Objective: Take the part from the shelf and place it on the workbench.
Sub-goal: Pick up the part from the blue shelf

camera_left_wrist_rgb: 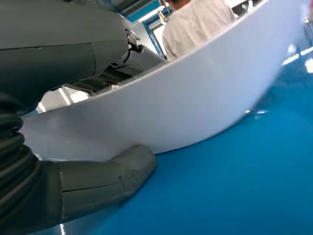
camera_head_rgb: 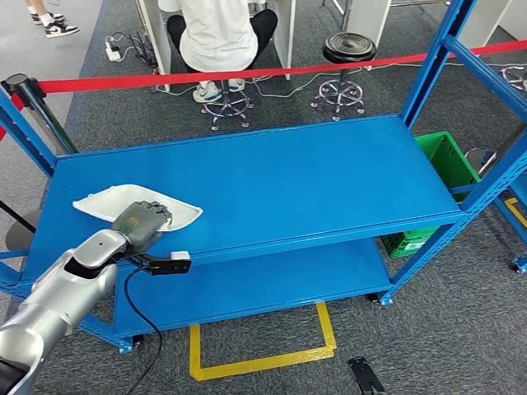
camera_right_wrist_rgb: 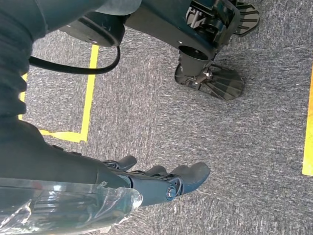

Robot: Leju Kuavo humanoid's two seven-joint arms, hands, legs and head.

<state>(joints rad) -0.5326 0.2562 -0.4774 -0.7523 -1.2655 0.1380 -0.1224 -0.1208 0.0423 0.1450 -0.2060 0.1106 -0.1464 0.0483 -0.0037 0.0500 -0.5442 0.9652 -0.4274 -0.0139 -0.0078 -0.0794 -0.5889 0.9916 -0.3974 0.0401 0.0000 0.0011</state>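
Head view looks down on a large blue metal shelf rack (camera_head_rgb: 292, 177) with two flat decks, standing on grey carpet (camera_head_rgb: 435, 329) marked with yellow floor tape (camera_head_rgb: 261, 362). Beyond it a red barrier tape (camera_head_rgb: 249, 74) runs across, and behind that a person in a white shirt (camera_head_rgb: 217, 33) sits on a stool beside an empty black round stool (camera_head_rgb: 348, 48). A green plastic crate (camera_head_rgb: 445, 160) sits behind the rack's right post. On the upper deck, near its left front edge, lies the thin white curved plastic part (camera_head_rgb: 102, 202). The left hand (camera_head_rgb: 142, 220) grips this part at its near edge: in the left wrist view the thumb (camera_left_wrist_rgb: 110, 178) lies under the part's rim against the deck and the dark fingers (camera_left_wrist_rgb: 140, 56) lie over its top. The right hand (camera_right_wrist_rgb: 162, 183) hangs over the carpet, fingers loosely extended and close together, holding nothing.
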